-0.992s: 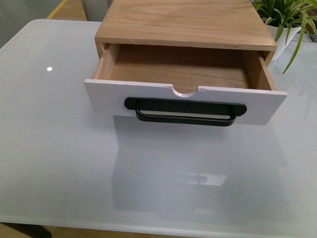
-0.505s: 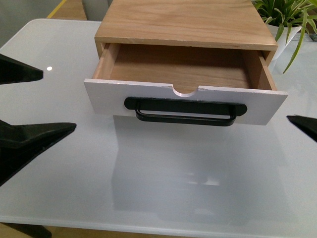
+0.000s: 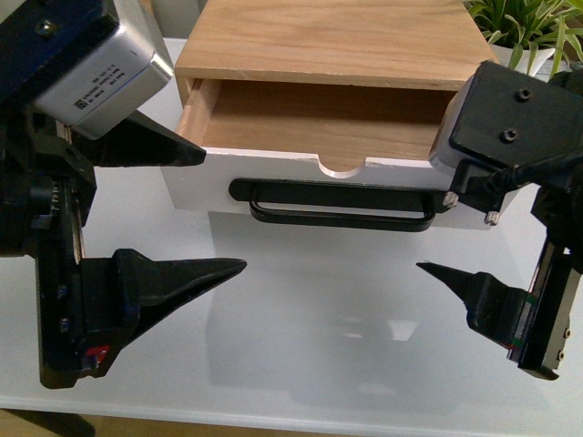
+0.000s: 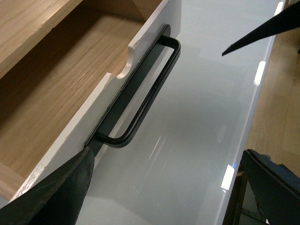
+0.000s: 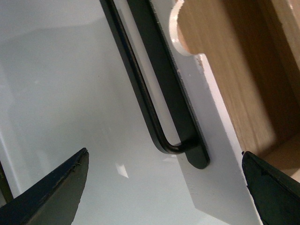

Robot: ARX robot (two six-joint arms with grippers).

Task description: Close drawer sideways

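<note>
The drawer point(image 3: 209, 187) stands pulled out of the wooden cabinet point(image 3: 337, 41), showing its white front, black bar handle point(image 3: 342, 196) and notched top edge. My left gripper point(image 3: 225, 209) is open in front of the drawer's left end, one finger at the front's top corner and one over the table. My right gripper point(image 3: 435, 223) is open at the drawer's right end, its upper finger hidden behind the wrist. The left wrist view shows the handle point(image 4: 150, 84) ahead of the open left gripper point(image 4: 168, 187). The right wrist view shows the handle's end point(image 5: 187, 150) between the open right gripper's point(image 5: 164, 173) fingers. Neither gripper holds anything.
The cabinet sits at the back of a glossy white table point(image 3: 319, 309). A potted plant point(image 3: 528, 27) stands at the back right beside the cabinet. The table's front edge runs just below both grippers.
Both arms have come into view from the sides and now hang in front of the drawer's two ends. The drawer has not moved.
</note>
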